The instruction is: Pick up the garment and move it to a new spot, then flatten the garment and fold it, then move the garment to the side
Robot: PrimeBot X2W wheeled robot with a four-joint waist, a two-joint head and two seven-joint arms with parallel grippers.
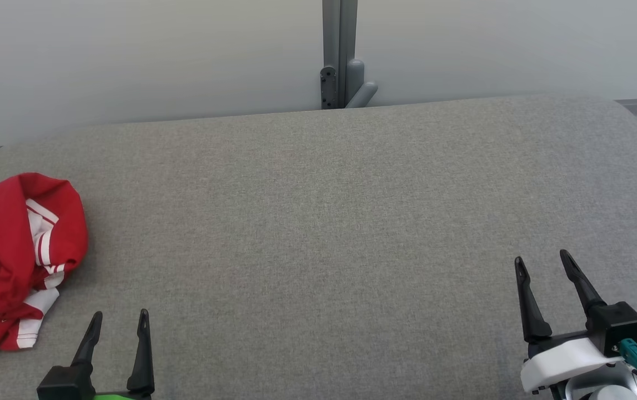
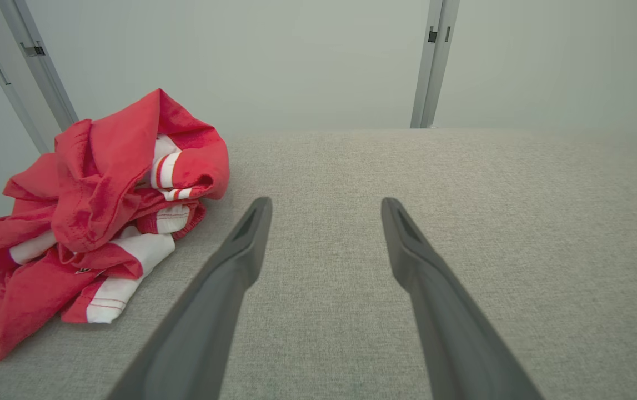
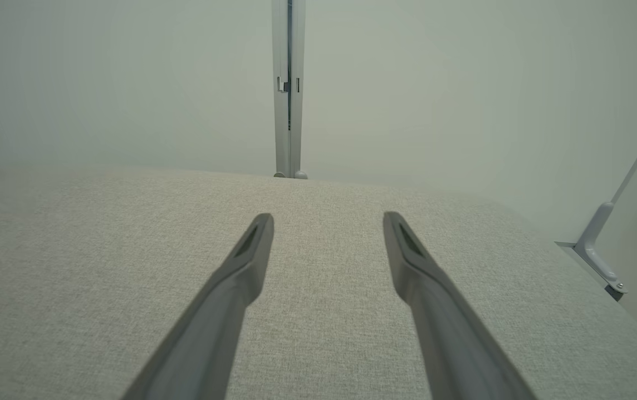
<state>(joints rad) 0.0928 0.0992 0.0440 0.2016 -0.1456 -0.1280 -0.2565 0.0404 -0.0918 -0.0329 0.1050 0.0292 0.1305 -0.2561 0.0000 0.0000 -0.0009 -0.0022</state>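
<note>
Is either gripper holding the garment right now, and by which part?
Nothing is held. The left gripper and right gripper both have open, empty jaws; the garment lies crumpled, untouched.

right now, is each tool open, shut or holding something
left tool: open, holding nothing; the red garment lies apart on its left.
right tool: open, holding nothing.
</note>
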